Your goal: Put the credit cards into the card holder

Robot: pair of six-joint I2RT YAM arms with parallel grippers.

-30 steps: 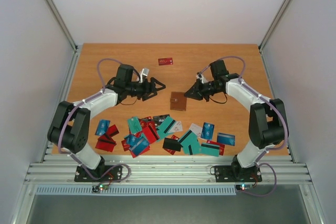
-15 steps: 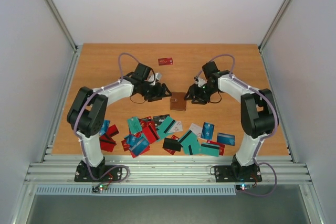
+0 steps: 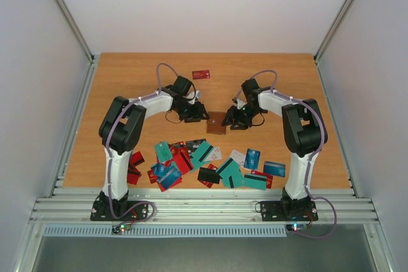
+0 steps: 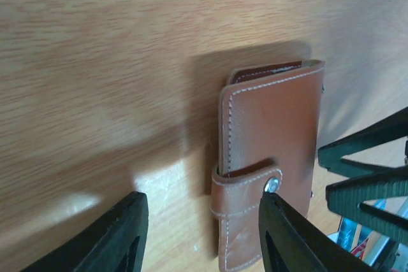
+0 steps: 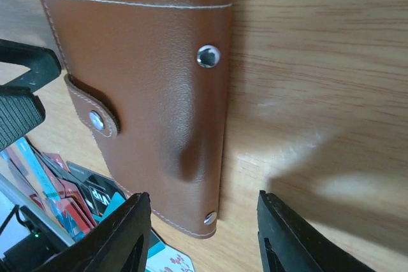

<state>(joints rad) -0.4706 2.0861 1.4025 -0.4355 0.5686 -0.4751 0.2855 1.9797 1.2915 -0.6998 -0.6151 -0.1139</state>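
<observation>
- Holder [image 3: 217,123] lies flat on the table [image 3: 127,81], mid-board. It is just beyond the cards [image 3: 204,157] heaped near my bases and well short of a lone red card [image 3: 201,74].
- Left gripper [image 3: 203,114] is low at the holder's left side, jaws spread, holding nothing. In the wrist view [image 4: 203,199] one finger hangs over the strap edge and the other over bare wood.
- Right gripper [image 3: 231,119] is at the holder's right side, also agape and empty. In its wrist view [image 5: 201,197] the holder's right edge reaches into the gap.
- Why flanked, my reading: the holder is buttoned shut, so one side must pin it while the other works the strap. No card goes in until it opens.
- Long axis: runs roughly from near edge to far edge, slightly tilted, along the line of my fingers.
- Facing: outer brown face up. The strap [image 4: 245,179] wraps round the left long edge near its middle, snap fastened. A dark inner lip shows at the far end.
- Contact with the leather: cannot tell.
</observation>
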